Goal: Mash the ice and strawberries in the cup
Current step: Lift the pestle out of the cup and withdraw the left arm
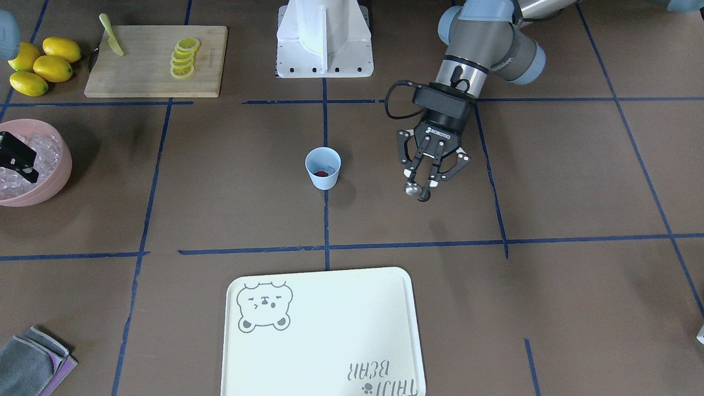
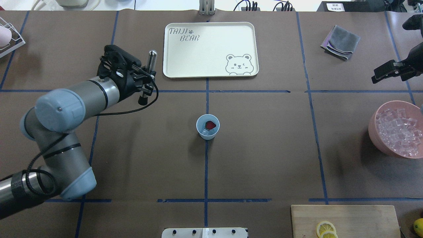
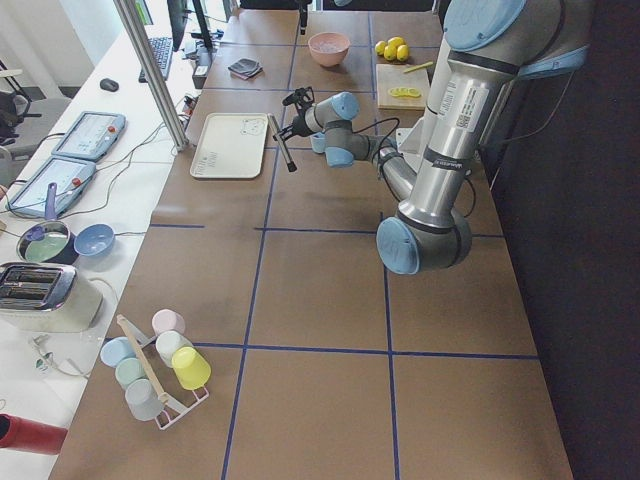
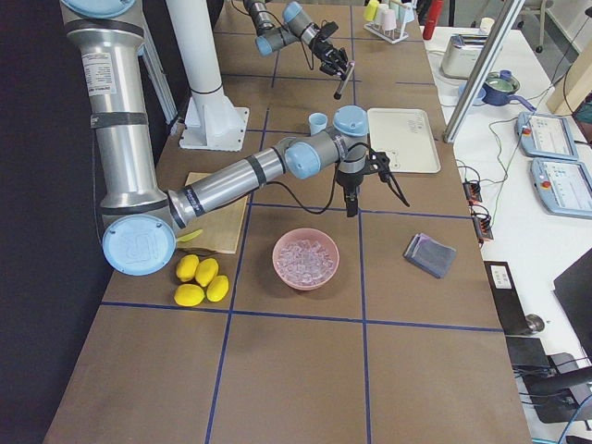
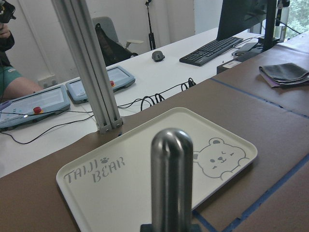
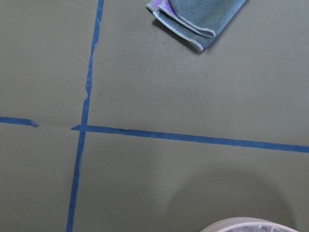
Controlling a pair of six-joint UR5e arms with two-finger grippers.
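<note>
Gripping a steel rod [image 2: 152, 61], left gripper [image 1: 422, 181] has fingers clamped on it, well apart from cup [image 1: 323, 170]. Cup sits mid-surface with strawberry [image 2: 210, 125] and ice [image 2: 205, 132] inside. Right gripper [image 1: 21, 159] beside pink bowl [image 1: 63, 165], fingers apart

Open tabletop [image 2: 264, 148] on every side of the cup [image 1: 323, 180], tray [image 2: 205, 56] well apart, pink bowl [image 2: 372, 132] far off

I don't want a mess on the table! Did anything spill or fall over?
No, nothing stands out. The cup stands upright with the strawberry and ice inside it, and the table around it shows no spill. The left gripper holds a metal masher off to the side of the cup.
</note>
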